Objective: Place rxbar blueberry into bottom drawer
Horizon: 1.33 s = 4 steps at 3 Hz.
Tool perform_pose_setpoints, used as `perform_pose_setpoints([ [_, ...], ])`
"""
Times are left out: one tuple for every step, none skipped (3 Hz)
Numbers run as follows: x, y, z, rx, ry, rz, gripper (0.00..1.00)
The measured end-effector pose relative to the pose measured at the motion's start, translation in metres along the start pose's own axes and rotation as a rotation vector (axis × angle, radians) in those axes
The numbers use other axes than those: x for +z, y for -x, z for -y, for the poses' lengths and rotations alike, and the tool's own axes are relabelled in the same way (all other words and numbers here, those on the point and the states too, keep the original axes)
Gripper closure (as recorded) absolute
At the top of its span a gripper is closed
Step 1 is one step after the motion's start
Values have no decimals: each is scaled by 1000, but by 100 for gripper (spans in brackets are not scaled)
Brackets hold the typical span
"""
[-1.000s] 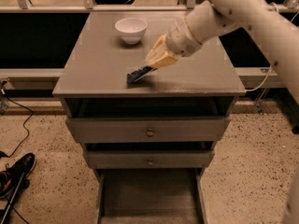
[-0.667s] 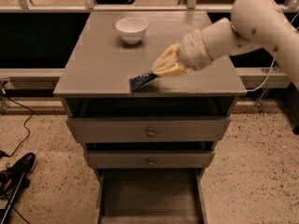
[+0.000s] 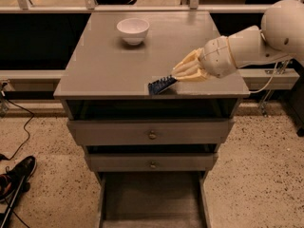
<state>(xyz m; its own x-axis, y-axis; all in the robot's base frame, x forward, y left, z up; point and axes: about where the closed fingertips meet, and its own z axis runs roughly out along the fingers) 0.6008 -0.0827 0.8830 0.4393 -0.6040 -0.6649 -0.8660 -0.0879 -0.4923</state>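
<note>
The rxbar blueberry [image 3: 160, 85] is a dark blue wrapped bar held just above the front edge of the cabinet top. My gripper [image 3: 179, 75] is shut on its right end, with the arm reaching in from the right. The bottom drawer [image 3: 152, 198] is pulled open below the two upper drawers, and its plain floor shows nothing in it.
A white bowl [image 3: 133, 30] stands at the back of the cabinet top [image 3: 104, 65]. Two upper drawers with small round knobs [image 3: 152, 136] are partly open. A shoe [image 3: 16, 174] and a cable lie on the speckled floor at the left.
My gripper has carried the bar forward and to the right, from the middle of the cabinet top to its front edge. The arm has swung lower and to the right.
</note>
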Motion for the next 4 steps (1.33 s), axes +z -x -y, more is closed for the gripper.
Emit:
perform_pose_setpoints([
  [-11,-1,-11,-15,-13,17,100],
  [-42,-11,-48,-31,-48,81,100],
  [-77,-41,-101,-18,-109,145,100],
  [-81,-84,-145,19,-147,133,100],
])
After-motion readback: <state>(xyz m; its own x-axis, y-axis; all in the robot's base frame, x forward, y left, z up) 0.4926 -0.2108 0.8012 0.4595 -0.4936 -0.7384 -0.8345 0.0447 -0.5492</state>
